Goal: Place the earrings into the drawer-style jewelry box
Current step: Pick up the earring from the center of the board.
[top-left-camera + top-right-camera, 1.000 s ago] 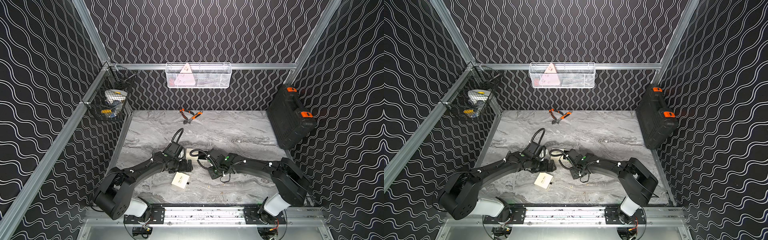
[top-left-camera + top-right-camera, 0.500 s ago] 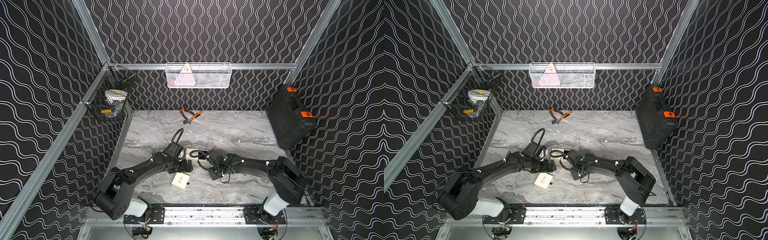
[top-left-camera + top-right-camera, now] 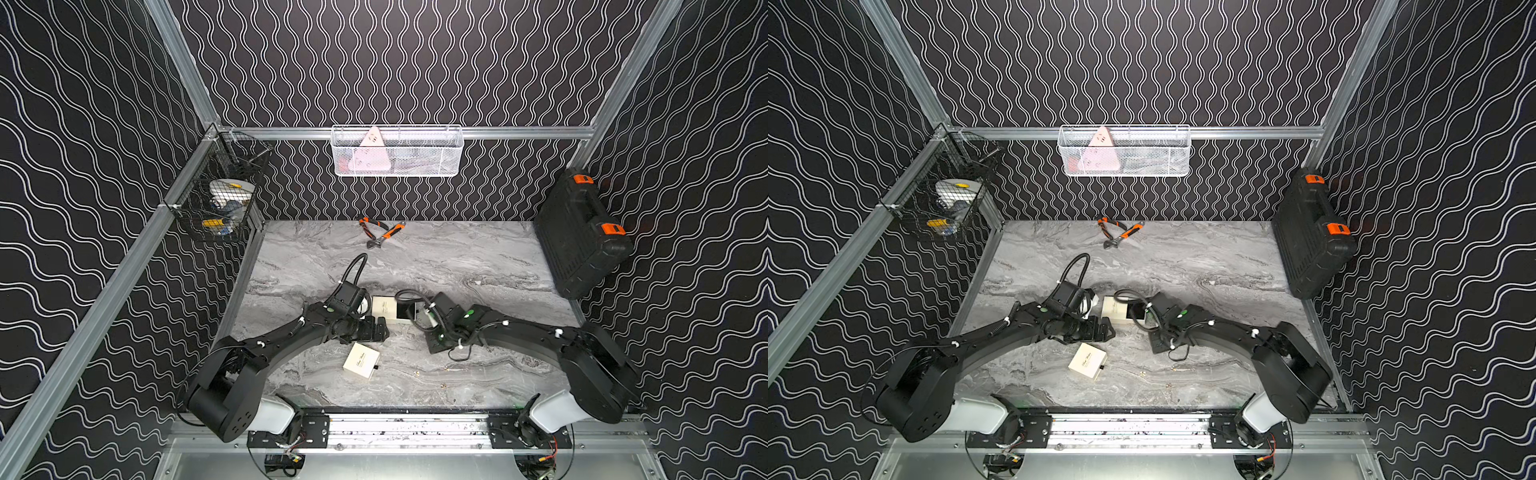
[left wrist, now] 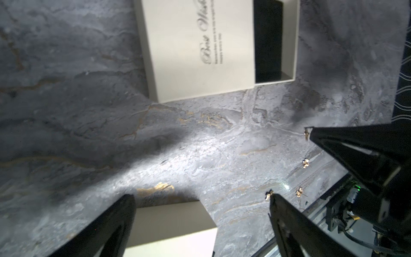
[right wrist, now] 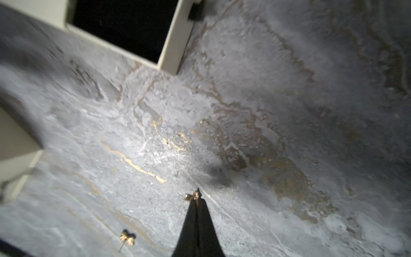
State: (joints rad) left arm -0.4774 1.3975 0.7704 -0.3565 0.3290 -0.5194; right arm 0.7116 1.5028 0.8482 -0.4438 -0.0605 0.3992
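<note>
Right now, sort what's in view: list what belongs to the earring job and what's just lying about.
Job: earring pinched in the right end effector; loose earrings on the table; open drawer-style jewelry box; open left end effector.
Lying about: closed cream box; orange-handled pliers and wrench; black tool case; white wire basket; black wire basket.

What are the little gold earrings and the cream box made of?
The earrings look like gold-toned metal: they glint brightly, and one shows a thin stiff post. The drawer-style jewelry box seems to be matte cream cardboard, with sharp straight edges and printed lettering. What lines its dark inside is unclear.
</note>
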